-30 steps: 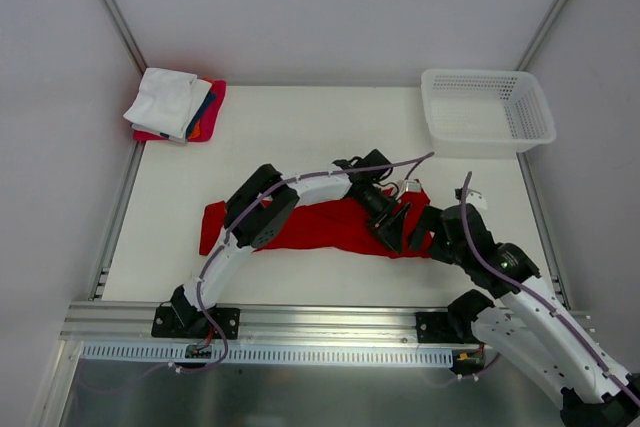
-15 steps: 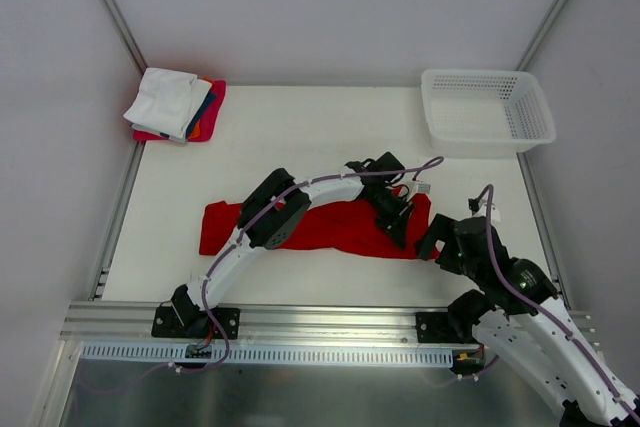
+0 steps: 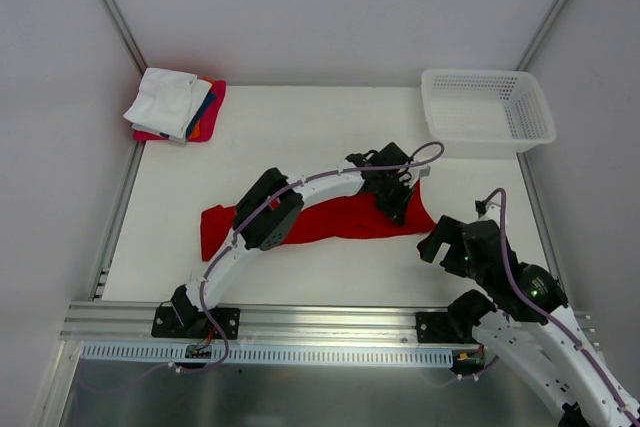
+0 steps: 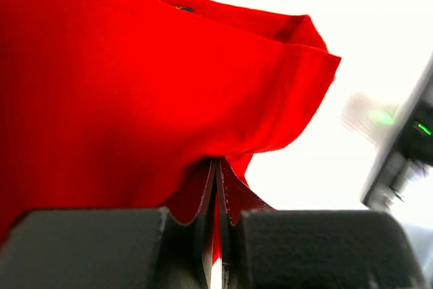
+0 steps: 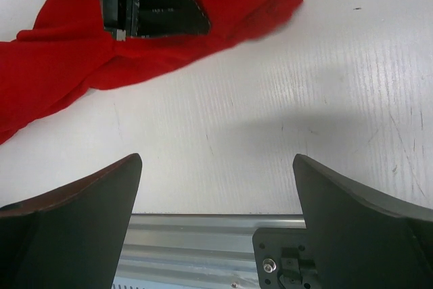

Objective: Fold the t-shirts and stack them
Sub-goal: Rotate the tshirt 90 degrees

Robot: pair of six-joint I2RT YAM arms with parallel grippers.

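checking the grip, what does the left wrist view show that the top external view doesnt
Only the left wrist view: the left pincer shut on a pinched fold of the red t-shirt, seen close. Only the top external view: the stack of folded shirts in the far left corner, the white mesh basket at far right, and the t-shirt's whole spread. Both: the red t-shirt and the left pincer on its right end.

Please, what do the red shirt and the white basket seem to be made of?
Red shirt: soft matte cloth, probably a cotton knit; it drapes and creases where the left hand pinches it.
Basket: likely rigid white plastic; its walls form a regular moulded mesh and hold their shape.
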